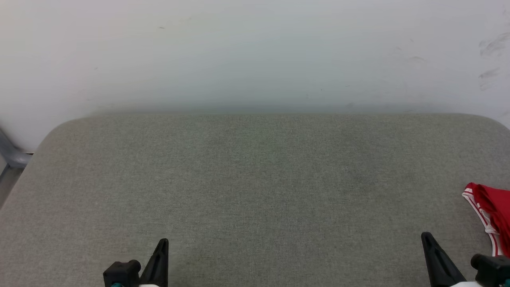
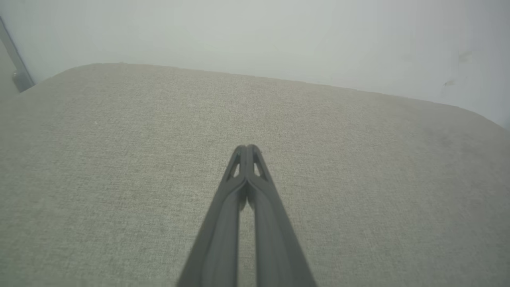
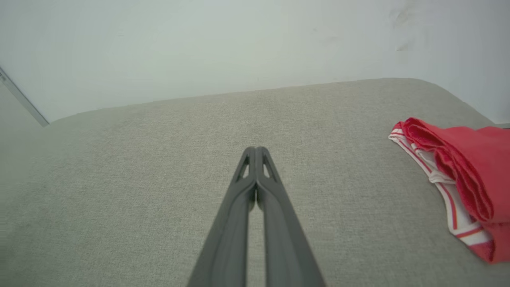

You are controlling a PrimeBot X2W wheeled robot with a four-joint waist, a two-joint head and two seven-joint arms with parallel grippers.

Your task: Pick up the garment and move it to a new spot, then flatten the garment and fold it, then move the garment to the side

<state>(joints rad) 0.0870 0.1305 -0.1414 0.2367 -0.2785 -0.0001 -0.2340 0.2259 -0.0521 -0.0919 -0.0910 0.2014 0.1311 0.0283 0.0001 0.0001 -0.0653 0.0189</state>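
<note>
Garment (image 1: 492, 215) lies in a red bunch at the right edge of the bench (image 1: 255, 179), and the picture border cuts it in the head view. Its long axis runs from the far side to the near side, along that right edge. The red-white striped trim is on the side that faces the middle of the bench. In the right wrist view the garment (image 3: 470, 159) shows thick red folds lying over the white striped border, and its far end is a rounded corner that points toward the pale wall (image 1: 255, 52). I cannot read any letters on it.

The left tool (image 1: 162, 245) is low at the near edge of the bench, its dark fingers pointing away from the robot toward the wall. In its own wrist view the left tool (image 2: 247, 150) has both fingers pressed together at the tips, with nothing between them. The right tool (image 1: 427, 239) is near the garment, apart from it, on its left side. The right tool (image 3: 255, 150) also has its fingers together and grips nothing. Both tools are above bare grey fabric.
</note>
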